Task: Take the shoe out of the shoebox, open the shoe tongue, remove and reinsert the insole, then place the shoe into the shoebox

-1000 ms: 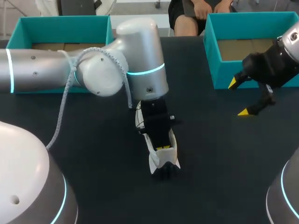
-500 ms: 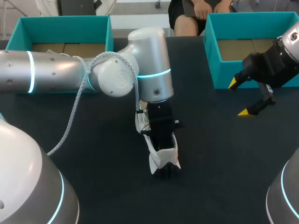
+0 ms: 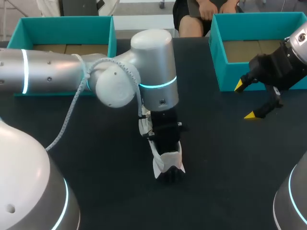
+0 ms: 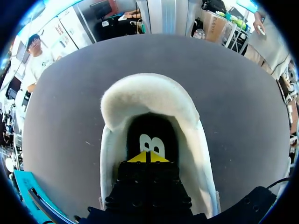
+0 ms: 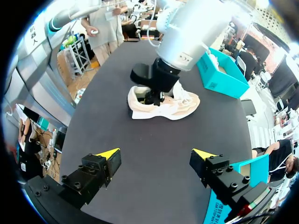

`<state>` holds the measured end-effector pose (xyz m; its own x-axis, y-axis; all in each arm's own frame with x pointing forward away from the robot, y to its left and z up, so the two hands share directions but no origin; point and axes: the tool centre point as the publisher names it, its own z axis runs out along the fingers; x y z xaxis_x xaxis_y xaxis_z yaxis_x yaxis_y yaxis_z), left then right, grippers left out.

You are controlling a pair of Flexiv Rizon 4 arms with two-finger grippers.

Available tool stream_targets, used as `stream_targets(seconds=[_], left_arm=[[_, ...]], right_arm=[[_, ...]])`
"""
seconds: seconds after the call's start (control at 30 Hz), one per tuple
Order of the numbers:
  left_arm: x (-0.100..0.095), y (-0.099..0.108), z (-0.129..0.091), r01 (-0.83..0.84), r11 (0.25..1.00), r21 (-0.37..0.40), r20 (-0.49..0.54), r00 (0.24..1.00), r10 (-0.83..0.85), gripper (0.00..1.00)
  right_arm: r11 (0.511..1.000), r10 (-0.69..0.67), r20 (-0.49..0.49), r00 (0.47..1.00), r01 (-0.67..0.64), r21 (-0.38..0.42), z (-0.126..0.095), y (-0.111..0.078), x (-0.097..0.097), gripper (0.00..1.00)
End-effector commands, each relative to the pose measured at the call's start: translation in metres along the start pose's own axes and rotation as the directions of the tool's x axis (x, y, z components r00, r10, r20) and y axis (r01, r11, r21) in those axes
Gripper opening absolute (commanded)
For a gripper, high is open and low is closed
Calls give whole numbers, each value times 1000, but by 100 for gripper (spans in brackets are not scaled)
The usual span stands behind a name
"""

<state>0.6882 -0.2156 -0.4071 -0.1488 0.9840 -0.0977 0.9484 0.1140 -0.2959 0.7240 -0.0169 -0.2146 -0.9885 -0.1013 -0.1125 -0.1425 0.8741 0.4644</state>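
A white shoe (image 3: 169, 161) lies on the black table (image 3: 96, 158) near its middle, its lace end under my left arm. My left gripper (image 3: 167, 144) points down into the shoe's opening. In the left wrist view its yellow tips (image 4: 146, 157) are pressed together, shut, just over the black insole (image 4: 152, 140) with a white mark, inside the padded heel collar (image 4: 149, 95). Whether the tips pinch the insole I cannot tell. My right gripper (image 3: 247, 100) hangs open beside the right teal box, holding nothing. From the right wrist view the shoe (image 5: 170, 106) lies well ahead of the open right gripper (image 5: 156, 155).
Two teal shoeboxes stand at the back: one at the left (image 3: 62, 26) behind my left arm, one at the right (image 3: 218, 52) next to my right gripper. In the right wrist view a teal box (image 5: 222, 70) stands beyond the shoe.
My left gripper has sunk deeper into the shoe, hiding its yellow tips in the head view, and the left arm has shifted a little to the right. The right arm has kept still.
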Motion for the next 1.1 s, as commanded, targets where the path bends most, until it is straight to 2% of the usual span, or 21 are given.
stream_targets(seconds=[0.03, 0.3, 0.37, 0.53, 0.8, 1.1], left_arm=[[15, 10, 8, 9, 992, -123, 13, 1000, -8, 0], [14, 18, 6, 20, 973, -232, 29, 999, -13, 0], [14, 20, 4, 21, 954, -300, 38, 999, -10, 0], [15, 25, -5, 34, 950, -309, 54, 998, -19, 0], [17, 23, -37, 31, 936, -350, 74, 997, -6, 0], [6, 30, -64, 40, 879, -475, 101, 995, 10, 0]], right_arm=[[1000, 0, 0, 1000, 0, 2, 0, 0, 0, 100], [1000, 0, 0, 1000, 0, 2, 0, 0, 0, 100], [1000, 0, 0, 1000, 0, 2, 0, 0, 0, 100], [1000, 0, 0, 1000, 0, 2, 0, 0, 0, 100], [1000, 0, 0, 1000, 0, 2, 0, 0, 0, 100], [1000, 0, 0, 1000, 0, 2, 0, 0, 0, 100]])
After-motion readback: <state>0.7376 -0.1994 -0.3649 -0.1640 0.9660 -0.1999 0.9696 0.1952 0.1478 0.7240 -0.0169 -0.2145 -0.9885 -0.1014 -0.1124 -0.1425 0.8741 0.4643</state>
